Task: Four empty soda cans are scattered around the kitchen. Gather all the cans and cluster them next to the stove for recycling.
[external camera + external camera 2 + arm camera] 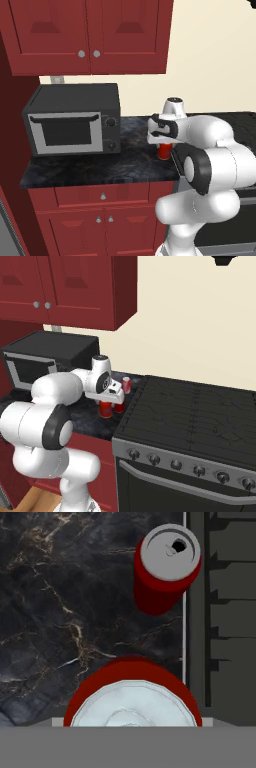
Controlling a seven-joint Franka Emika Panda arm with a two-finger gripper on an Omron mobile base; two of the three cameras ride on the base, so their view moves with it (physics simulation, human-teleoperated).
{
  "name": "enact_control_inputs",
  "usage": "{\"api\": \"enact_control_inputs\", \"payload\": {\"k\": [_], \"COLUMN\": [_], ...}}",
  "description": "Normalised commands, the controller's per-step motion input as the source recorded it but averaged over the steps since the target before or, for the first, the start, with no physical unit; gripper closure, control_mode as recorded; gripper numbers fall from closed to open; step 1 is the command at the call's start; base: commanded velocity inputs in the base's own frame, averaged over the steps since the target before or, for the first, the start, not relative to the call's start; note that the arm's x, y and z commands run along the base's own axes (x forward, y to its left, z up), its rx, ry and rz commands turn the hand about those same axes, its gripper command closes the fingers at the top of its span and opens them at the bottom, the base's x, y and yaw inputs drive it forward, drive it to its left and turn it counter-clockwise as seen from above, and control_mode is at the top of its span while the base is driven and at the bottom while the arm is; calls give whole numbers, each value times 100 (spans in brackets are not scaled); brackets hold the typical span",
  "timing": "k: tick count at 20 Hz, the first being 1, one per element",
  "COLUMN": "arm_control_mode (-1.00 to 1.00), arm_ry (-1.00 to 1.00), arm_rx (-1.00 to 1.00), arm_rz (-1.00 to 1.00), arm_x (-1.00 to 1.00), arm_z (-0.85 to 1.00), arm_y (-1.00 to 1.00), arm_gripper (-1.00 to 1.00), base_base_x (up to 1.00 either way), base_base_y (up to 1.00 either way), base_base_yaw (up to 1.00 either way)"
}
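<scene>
The tool (pixel 112 397) hangs straight down over the black marbled counter (pixel 90 167), just left of the stove (pixel 195 416), with a red soda can (pixel 105 408) directly under it. In the hand view that can (pixel 132 697) sits right at the bottom between the fingers, its silver top facing up. The fingertips themselves are hidden, so I cannot tell whether the tool is pinching the can or merely standing spread around it. The can's base looks to be on or just above the counter.

Two more red cans stand upright close by: one (pixel 120 406) just beside the first, toward the stove edge, also seen in the hand view (pixel 167 567) against the counter's metal trim, and another (pixel 126 384) farther back near the wall. All three are bunched along the stove's left edge, which fits the aim of clustering them there. The microwave (pixel 75 120) sits well to the left under the red cabinets (pixel 90 35), clear of the group.

Judging from this, the can under the tool is being set into the cluster, upright and close to its neighbours without knocking them.
</scene>
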Motion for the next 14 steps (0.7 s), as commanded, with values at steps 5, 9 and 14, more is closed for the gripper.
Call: {"api": "enact_control_inputs", "payload": {"k": [5,9,14], "arm_control_mode": [-100,-100,-100], "arm_ry": [0,0,0], "arm_rx": [0,0,0], "arm_rz": [0,0,0], "arm_x": [16,9,11], "arm_z": [-20,-23,-20], "arm_y": [-3,-1,-2], "arm_gripper": [100,100,100], "base_base_x": [0,0,0], "base_base_y": [0,0,0], "base_base_yaw": [0,0,0]}}
